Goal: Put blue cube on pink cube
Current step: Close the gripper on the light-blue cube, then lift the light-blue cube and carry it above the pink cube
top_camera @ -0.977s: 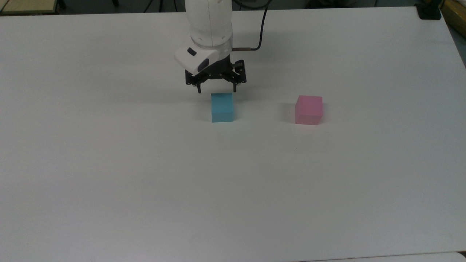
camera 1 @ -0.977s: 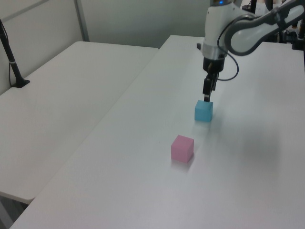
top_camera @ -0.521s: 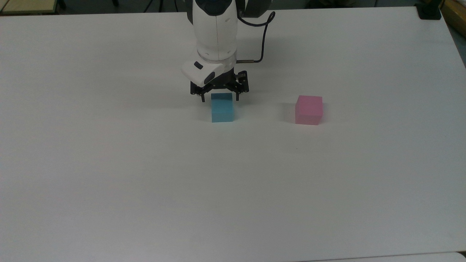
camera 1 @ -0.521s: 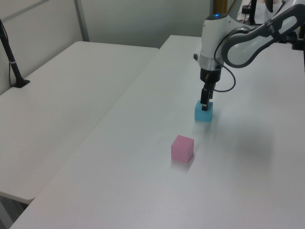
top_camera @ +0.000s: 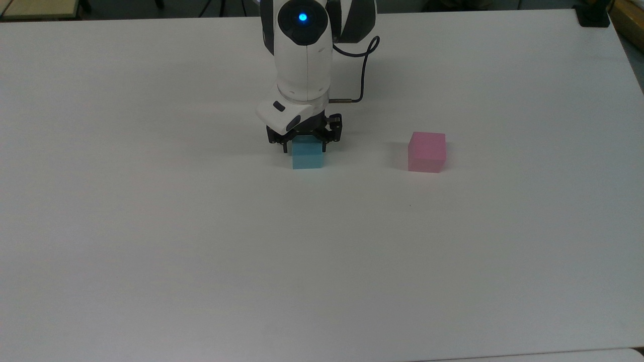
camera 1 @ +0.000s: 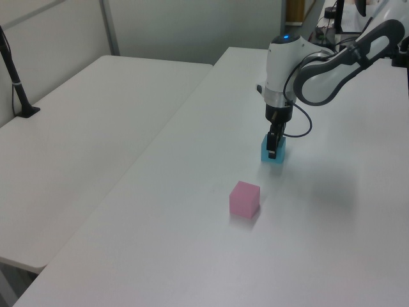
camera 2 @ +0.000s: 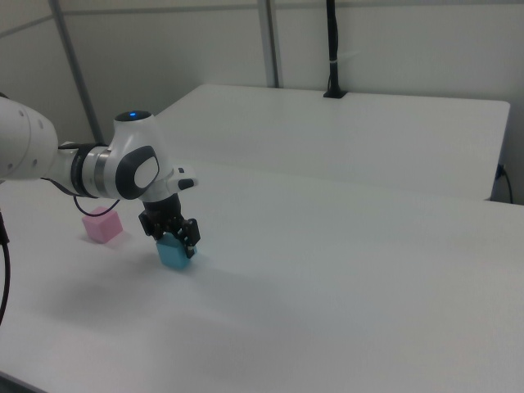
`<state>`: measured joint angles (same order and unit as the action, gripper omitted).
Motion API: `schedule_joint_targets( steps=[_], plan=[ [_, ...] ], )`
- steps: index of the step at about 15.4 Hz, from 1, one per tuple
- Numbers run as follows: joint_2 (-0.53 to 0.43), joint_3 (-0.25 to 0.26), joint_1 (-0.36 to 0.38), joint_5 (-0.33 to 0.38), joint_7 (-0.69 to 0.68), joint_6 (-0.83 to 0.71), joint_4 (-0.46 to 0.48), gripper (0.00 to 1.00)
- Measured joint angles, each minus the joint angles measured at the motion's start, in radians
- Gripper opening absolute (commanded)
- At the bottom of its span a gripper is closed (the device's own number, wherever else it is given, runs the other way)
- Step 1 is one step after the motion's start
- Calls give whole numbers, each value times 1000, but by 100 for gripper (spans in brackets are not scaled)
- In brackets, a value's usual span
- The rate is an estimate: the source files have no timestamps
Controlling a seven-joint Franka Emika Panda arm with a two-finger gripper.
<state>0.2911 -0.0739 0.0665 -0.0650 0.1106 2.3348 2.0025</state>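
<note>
The blue cube (top_camera: 308, 158) rests on the white table (top_camera: 201, 251) near its middle. My gripper (top_camera: 305, 147) has come down over it from above and is open, one finger on each side of the cube's upper part. In the left view a dark fingertip (camera 1: 272, 151) partly covers the blue cube (camera 1: 281, 156). In the right view the gripper (camera 2: 176, 237) hides the top of the blue cube (camera 2: 173, 256). The pink cube (top_camera: 426, 152) stands alone toward the top view's right, a few cube widths away; the pink cube (camera 1: 245, 199) (camera 2: 101, 227) is untouched.
A black cable (top_camera: 359, 75) loops from the wrist. A black clamp base (top_camera: 593, 17) sits at the table's far right corner. A second white table (camera 1: 83, 128) adjoins in the left view, carrying a black post (camera 1: 16, 83).
The gripper has descended from just behind and above the blue cube to straddle it. Neither cube has moved.
</note>
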Motion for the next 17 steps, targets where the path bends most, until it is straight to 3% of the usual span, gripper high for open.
schedule_joint_targets(
  steps=[6, 9, 17],
  plan=[
    [-4, 0, 0, -5, 1, 0, -5, 16],
    [-43, 0, 0, -11, -10, -70, -36, 17],
    [-200, 9, -12, -11, -63, -551, -347, 18]
  ],
)
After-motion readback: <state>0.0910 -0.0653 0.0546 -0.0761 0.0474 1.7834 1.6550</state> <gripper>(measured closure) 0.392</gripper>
